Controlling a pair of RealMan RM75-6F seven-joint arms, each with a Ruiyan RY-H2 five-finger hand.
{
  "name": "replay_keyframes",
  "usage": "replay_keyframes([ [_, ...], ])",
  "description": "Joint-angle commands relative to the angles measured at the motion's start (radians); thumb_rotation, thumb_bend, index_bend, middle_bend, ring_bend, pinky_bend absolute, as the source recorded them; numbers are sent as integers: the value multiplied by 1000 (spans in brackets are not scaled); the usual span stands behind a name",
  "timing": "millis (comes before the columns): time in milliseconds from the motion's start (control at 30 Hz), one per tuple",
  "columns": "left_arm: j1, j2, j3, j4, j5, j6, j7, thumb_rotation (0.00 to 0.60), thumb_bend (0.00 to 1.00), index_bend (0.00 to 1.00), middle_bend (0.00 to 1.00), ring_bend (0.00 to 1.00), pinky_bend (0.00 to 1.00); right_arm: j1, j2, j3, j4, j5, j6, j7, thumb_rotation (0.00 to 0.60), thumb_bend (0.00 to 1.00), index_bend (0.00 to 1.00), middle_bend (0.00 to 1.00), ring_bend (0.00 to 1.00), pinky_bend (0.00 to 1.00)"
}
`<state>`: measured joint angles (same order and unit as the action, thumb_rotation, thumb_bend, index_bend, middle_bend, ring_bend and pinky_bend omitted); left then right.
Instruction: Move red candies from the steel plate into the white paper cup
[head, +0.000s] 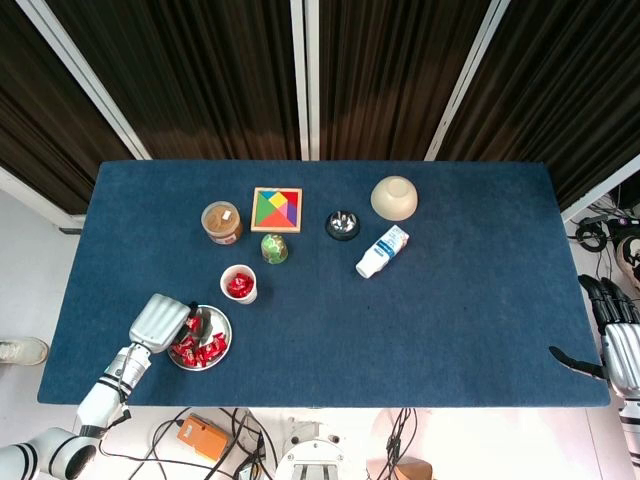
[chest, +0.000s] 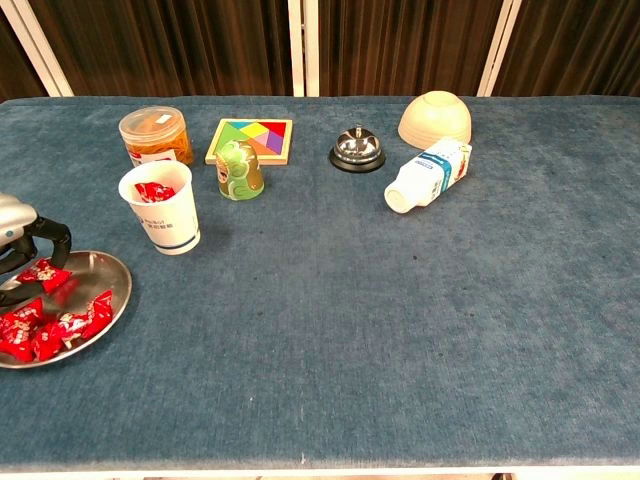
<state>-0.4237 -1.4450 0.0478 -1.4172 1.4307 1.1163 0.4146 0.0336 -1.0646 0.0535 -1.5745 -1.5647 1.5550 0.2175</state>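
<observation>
A table covered in dark blue cloth stands before dark brown curtains split by white frame bars. Pale floor shows at the left, with tangled cables below the near edge.

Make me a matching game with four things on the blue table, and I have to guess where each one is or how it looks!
Things:
1. white paper cup
2. milk bottle
3. steel plate
4. beige bowl

Descriptions:
A. lying on its side
B. turned upside down
C. standing upright with red candies inside
D. under the left robot hand, holding a heap of red candies

Right pairs: 1-C, 2-A, 3-D, 4-B
</observation>
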Motion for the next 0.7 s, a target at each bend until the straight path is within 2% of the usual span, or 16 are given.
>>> replay_keyframes([
  [33,2,6,-3,-9,1,4,-2,600,352,552,846,788,832,2,-1,-1,0,-2,-3,-1,600,196,9,165,108,178],
  [400,25,125,-56,-224,92,167,-51,600,350,553,845,788,832,8,-6,2,8,-3,-6,3,600,197,9,165,108,179],
  [600,-48,109,-120,-280,92,109,-57,600,348,553,845,788,832,6,-4,6,8,0,2,7,600,197,9,165,108,181],
  [700,-92,83,-153,-286,50,50,-33,600,344,553,846,787,832,4,-5,6,12,3,3,13,600,196,9,165,108,181],
])
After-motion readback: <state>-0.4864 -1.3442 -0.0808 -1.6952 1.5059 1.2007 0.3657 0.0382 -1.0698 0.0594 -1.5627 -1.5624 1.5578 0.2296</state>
